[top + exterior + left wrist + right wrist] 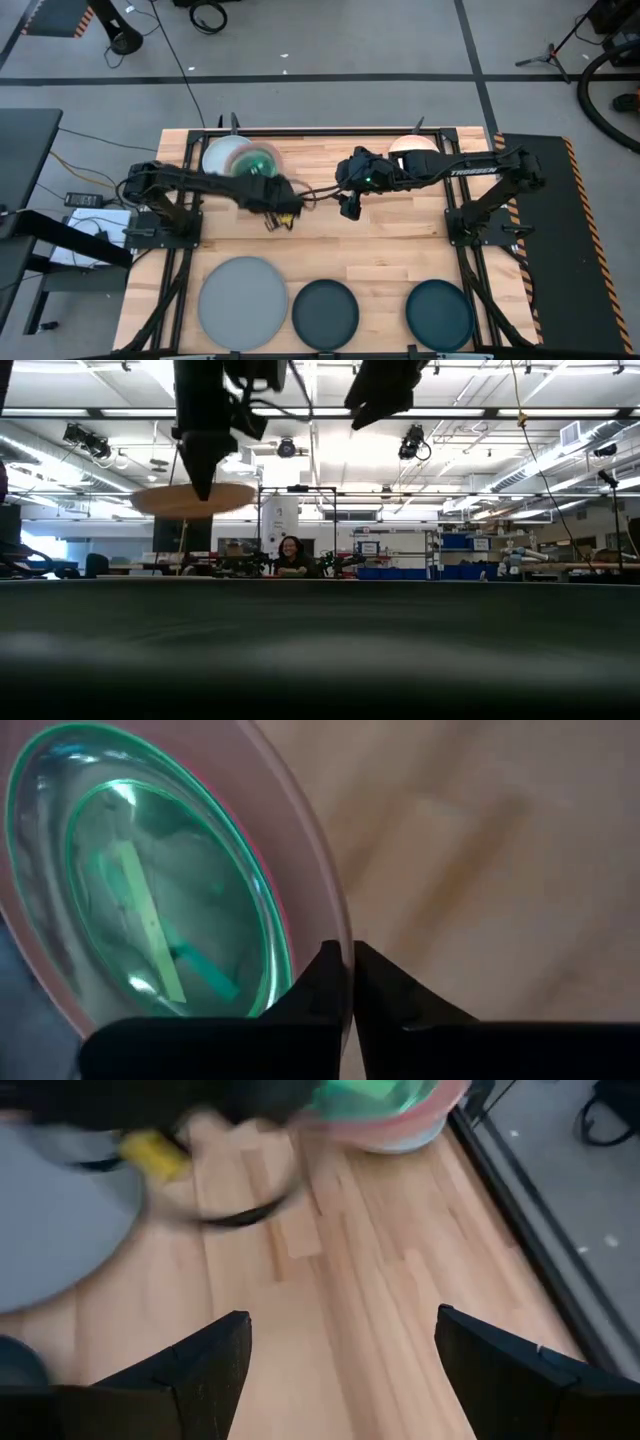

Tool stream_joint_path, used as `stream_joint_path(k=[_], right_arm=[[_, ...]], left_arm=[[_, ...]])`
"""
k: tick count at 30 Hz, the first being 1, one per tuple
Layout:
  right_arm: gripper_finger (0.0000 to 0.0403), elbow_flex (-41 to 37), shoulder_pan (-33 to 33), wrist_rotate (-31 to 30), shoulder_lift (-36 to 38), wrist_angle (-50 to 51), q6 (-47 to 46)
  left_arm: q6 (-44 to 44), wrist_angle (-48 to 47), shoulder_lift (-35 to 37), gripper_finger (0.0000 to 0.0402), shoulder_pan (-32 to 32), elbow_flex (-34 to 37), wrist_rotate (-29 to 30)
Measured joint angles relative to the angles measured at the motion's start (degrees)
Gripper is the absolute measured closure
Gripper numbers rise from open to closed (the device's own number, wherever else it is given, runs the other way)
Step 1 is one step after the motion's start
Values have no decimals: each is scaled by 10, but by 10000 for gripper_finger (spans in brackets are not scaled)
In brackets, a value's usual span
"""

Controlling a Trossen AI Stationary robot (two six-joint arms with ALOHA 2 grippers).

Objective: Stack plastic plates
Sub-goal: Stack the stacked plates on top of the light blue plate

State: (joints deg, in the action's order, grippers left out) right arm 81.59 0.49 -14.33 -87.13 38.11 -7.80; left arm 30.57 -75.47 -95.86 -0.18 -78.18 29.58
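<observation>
A pink plate (315, 850) with a green plate (150, 890) lying in it hangs in the air, and my left gripper (345, 970) is shut on its rim. In the high view this pair (250, 160) is over the table's far left part, beside my left gripper (262, 180). The low view shows the held plate (193, 500) from the side, lifted. My right gripper (350, 208) hovers open over the table's middle with nothing between its fingers (200, 1365). A salmon plate (415, 145) lies at the far right, partly under the right arm. My left gripper pinches the pink plate's rim (335, 920) between its two shut fingers, on the side toward the table's middle. The fingers slant down onto the rim from above. The plate hangs clear of the table, about level in the low view, with the green plate resting in it.
Along the near edge lie a large grey plate (243, 303) and two dark teal plates (325, 312) (440, 310). Bare wood (330, 245) lies between them and the arms. A black frame rail (520, 1200) borders the table. A person (291, 555) sits in the room beyond.
</observation>
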Motion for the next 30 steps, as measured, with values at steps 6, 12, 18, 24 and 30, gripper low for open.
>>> stream_joint_path(k=[6,12,18,24,30], right_arm=[[84,-5,6,74,0,0,-37],[84,-5,40,91,5,11,-69],[84,-5,51,80,5,41,-97],[84,-5,48,79,5,45,-101],[84,-5,44,80,5,39,-88]], left_arm=[[-37,25,27,385,105,45,43],[-117,148,52,385,192,137,0],[-170,238,52,386,255,215,-21],[-193,287,51,380,272,255,-43],[-193,340,46,379,275,293,-81]])
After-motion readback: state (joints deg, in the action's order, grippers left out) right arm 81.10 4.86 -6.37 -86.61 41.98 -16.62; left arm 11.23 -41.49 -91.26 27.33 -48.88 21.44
